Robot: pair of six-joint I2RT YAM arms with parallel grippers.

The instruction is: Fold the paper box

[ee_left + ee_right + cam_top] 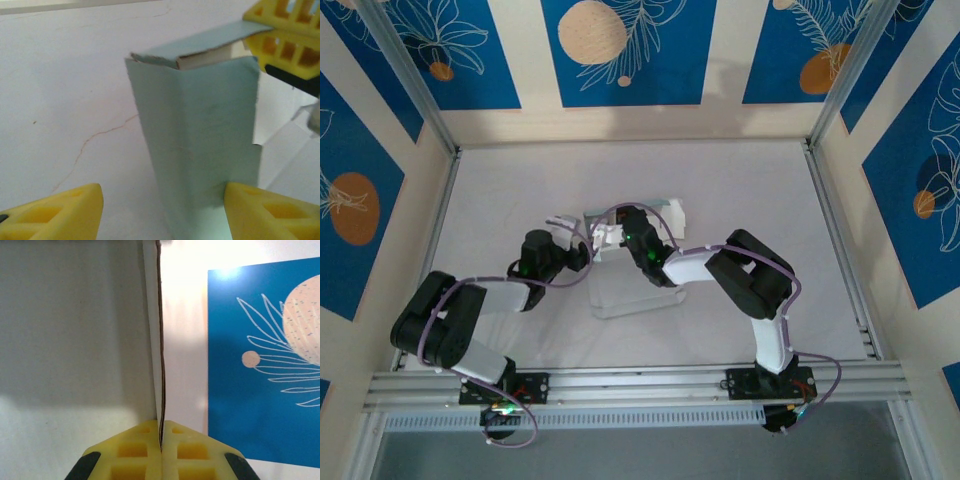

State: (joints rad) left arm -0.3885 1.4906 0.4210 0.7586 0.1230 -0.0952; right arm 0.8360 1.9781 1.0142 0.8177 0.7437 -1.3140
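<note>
Your right gripper (161,439) pinches the box (200,130); your left gripper (162,195) stands open around it. Close squarely, gently.

White table (740,190), faint hairline cracks; the box's pale lid panel still unfolded near centre.

The paper box (200,140) is cut off below, and overhead the arms (695,265) seemingly hide part of it.
</note>
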